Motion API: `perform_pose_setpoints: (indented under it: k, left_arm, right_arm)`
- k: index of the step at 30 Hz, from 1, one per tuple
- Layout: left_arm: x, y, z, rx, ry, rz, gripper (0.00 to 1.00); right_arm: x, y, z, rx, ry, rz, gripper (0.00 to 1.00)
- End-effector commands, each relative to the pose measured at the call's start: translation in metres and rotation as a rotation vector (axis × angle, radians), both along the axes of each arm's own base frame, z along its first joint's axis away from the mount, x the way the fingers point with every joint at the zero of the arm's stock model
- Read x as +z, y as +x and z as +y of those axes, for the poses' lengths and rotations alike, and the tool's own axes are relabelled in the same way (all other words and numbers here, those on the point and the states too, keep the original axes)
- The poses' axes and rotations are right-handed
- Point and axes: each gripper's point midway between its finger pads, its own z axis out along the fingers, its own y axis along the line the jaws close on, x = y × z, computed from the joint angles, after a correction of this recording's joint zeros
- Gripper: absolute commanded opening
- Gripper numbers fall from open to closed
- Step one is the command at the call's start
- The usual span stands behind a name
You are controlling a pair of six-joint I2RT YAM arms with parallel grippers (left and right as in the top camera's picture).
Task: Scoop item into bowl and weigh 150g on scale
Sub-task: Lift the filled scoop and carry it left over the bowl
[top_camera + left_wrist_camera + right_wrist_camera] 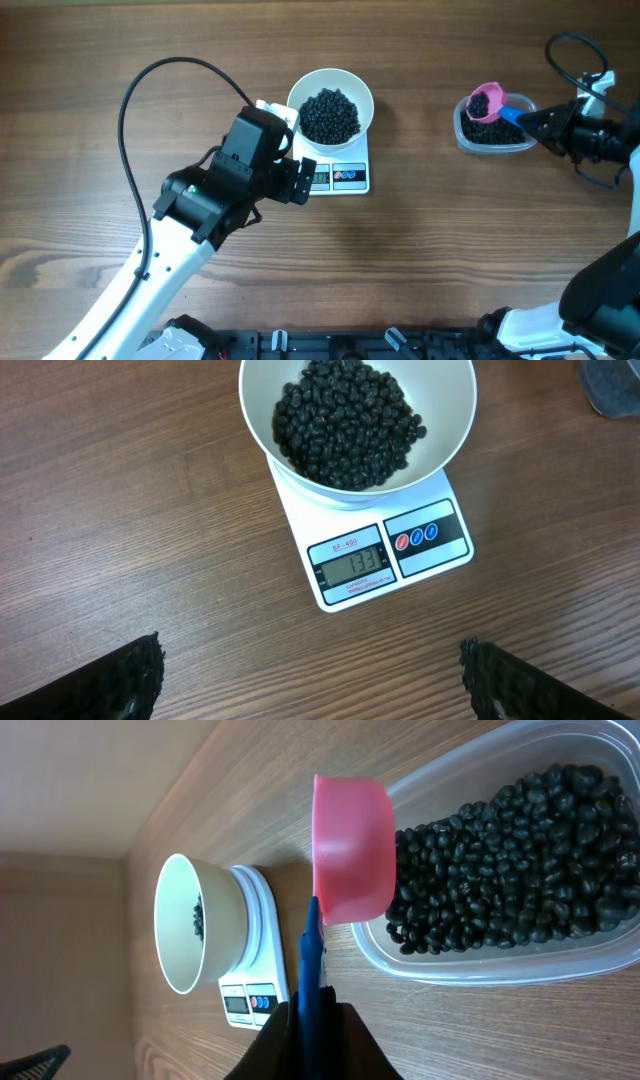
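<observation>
While tight on scoop (352,845), right pincer (318,1045).

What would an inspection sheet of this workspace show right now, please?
Surface: wooden table, brown grain.
Job's things: white bowl of black beans sits on the scale, display reading 133; clear tub holds more beans.
Clutter: nothing seen.
Grippers: left gripper open, near the scale; right gripper shut on the pink scoop by its blue handle, scoop over the tub.
Cables: black cable loops by the left arm; another at the far right.
Surroundings: beige wall past the table edge.
</observation>
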Motion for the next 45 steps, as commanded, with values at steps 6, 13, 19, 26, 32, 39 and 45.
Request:
perform_pose_setpoints:
  k: [6, 13, 19, 26, 32, 39, 45]
  left_arm:
    - [-0.002, 0.0, 0.0, -0.013, 0.004, 0.005, 1.0]
    - [-0.002, 0.0, 0.0, -0.013, 0.004, 0.004, 1.0]
    - [-0.002, 0.0, 0.0, -0.014, 0.004, 0.004, 1.0]
    - [-0.002, 0.0, 0.0, -0.013, 0.004, 0.004, 1.0]
    - [-0.002, 0.0, 0.0, -0.014, 0.005, 0.005, 1.0]
    - [-0.002, 0.0, 0.0, -0.013, 0.004, 0.004, 1.0]
    - [-0.002, 0.0, 0.0, -0.013, 0.004, 0.004, 1.0]
  right_arm:
    - [0.025, 0.007, 0.016, 0.044, 0.161, -0.099, 0.04]
    - [0.033, 0.011, 0.018, -0.002, 0.246, -0.078, 0.04]
    - [0.052, 0.015, 0.033, 0.062, 0.328, -0.153, 0.04]
    - [0.057, 0.024, 0.055, 0.114, 0.332, -0.166, 0.04]
    - [0.064, 0.036, 0.093, 0.204, 0.332, -0.195, 0.04]
    - [0.074, 0.043, 0.154, 0.39, 0.283, -0.311, 0.05]
    - [0.056, 0.052, 0.182, 0.41, 0.129, -0.314, 0.04]
